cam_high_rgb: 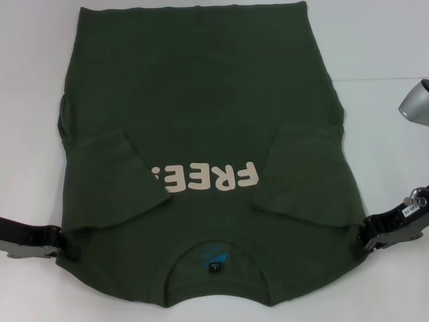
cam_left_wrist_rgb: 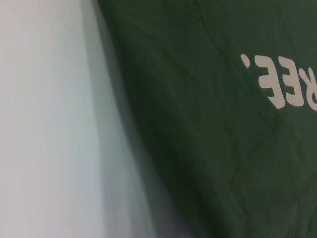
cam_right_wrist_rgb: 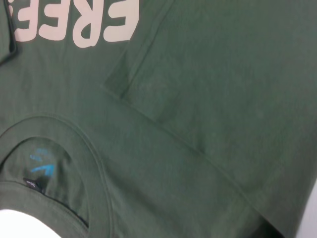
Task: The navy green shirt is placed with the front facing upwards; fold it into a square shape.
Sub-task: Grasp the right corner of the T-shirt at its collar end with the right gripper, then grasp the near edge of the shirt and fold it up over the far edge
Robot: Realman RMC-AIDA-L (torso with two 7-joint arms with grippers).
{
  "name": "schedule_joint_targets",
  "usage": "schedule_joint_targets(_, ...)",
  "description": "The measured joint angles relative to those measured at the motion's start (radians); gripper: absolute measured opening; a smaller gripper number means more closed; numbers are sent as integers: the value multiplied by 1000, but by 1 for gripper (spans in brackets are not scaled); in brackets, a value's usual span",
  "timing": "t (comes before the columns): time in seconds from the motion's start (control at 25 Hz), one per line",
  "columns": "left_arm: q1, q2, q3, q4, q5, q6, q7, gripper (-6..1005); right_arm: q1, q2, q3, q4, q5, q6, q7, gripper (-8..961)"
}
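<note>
The navy green shirt lies front up on the white table, its collar nearest me and the cream "FREE!" lettering upside down. Both short sleeves are folded inward over the chest, and the left one covers the end of the lettering. My left gripper sits at the shirt's left shoulder edge. At the right shoulder edge is my right gripper. The left wrist view shows the shirt's side edge slightly raised over the table. The collar and blue neck label sit in the lower-left corner of the right wrist view.
Bare white table surrounds the shirt on the left, right and far sides. A silver metal part juts in at the right edge. The shirt's hem lies at the far end.
</note>
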Motion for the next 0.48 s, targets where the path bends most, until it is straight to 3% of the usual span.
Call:
schedule_joint_targets(0.2, 0, 0, -2, 0, 0, 0, 1, 28, 2, 1, 0, -1, 0, -3, -1, 65)
schedule_joint_targets(0.48, 0, 2, -4, 0, 0, 5, 8, 28, 4, 0, 2, -14, 4, -27, -29, 66)
